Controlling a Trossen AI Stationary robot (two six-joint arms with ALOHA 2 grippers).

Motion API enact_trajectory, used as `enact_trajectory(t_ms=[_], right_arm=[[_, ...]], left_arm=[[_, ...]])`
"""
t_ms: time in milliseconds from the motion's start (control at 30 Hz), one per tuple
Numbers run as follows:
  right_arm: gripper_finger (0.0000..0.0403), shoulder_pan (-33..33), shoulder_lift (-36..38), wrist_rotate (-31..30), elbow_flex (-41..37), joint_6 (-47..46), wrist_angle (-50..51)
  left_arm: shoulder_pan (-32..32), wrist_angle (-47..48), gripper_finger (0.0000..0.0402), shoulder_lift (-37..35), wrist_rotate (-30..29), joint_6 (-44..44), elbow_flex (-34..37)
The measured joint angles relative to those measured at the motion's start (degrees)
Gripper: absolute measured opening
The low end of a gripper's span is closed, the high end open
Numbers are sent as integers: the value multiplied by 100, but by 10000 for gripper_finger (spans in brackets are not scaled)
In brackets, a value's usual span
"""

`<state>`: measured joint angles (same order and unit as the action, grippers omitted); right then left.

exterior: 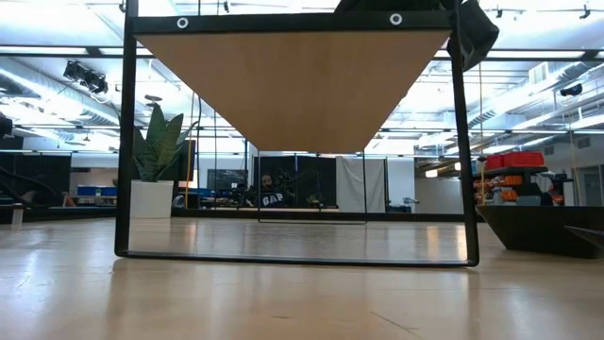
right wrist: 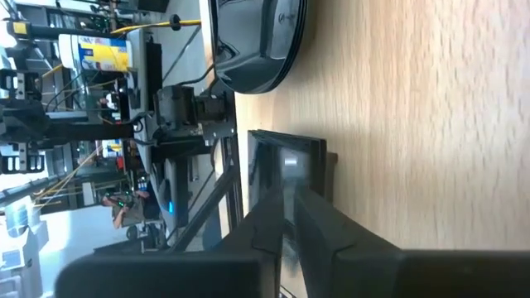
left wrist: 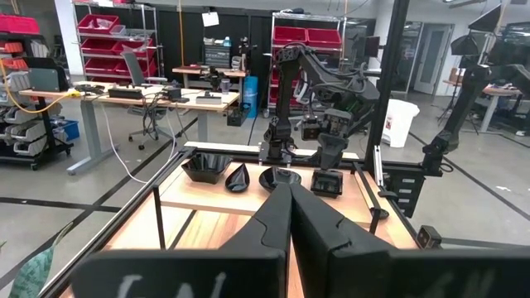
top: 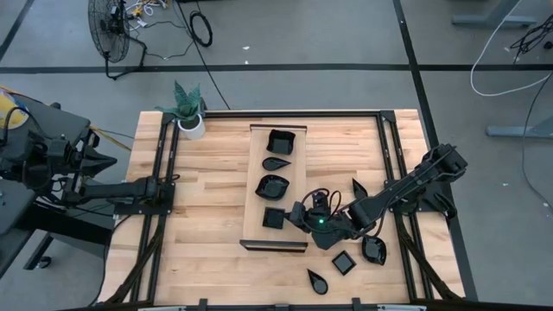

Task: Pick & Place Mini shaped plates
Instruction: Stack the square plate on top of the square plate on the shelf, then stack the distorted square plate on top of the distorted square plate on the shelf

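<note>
Long pale wooden board [top: 256, 186]: carries four small glossy black plates [top: 273, 185] in a row. Right end effector [top: 294, 218]: at the board's square plate [top: 274, 218], fingers nearly together, apparently gripping its rim. Left end effector [left wrist: 290, 199]: closed, empty, well left of board.

Four glossy black mini plates sit in a row on the long pale board [top: 252, 186]: a wavy-rimmed square bowl [top: 281, 141] at the far end, then a teardrop [top: 276, 162], a rounded wavy bowl [top: 272, 185], and a small square plate [top: 274, 218]. Off the board on the table lie a leaf [top: 359, 187], a square [top: 344, 263], a dark bowl [top: 374, 250] and a teardrop [top: 317, 281].
</note>
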<state>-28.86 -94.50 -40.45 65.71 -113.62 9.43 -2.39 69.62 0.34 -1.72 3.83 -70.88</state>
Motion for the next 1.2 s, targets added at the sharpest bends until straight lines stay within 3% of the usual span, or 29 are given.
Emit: enact_trajectory(t_ms=[433, 933, 1200], right_arm=[[95, -83, 61, -64, -7, 396, 13], [112, -236, 977, 168, -7, 3729, 703], [104, -236, 1347, 545, -7, 4513, 1957]], left_arm=[[0, 0, 14, 0, 0, 0, 1], [0, 1, 14, 1, 0, 0, 1], [0, -1, 14, 1, 0, 1, 0]])
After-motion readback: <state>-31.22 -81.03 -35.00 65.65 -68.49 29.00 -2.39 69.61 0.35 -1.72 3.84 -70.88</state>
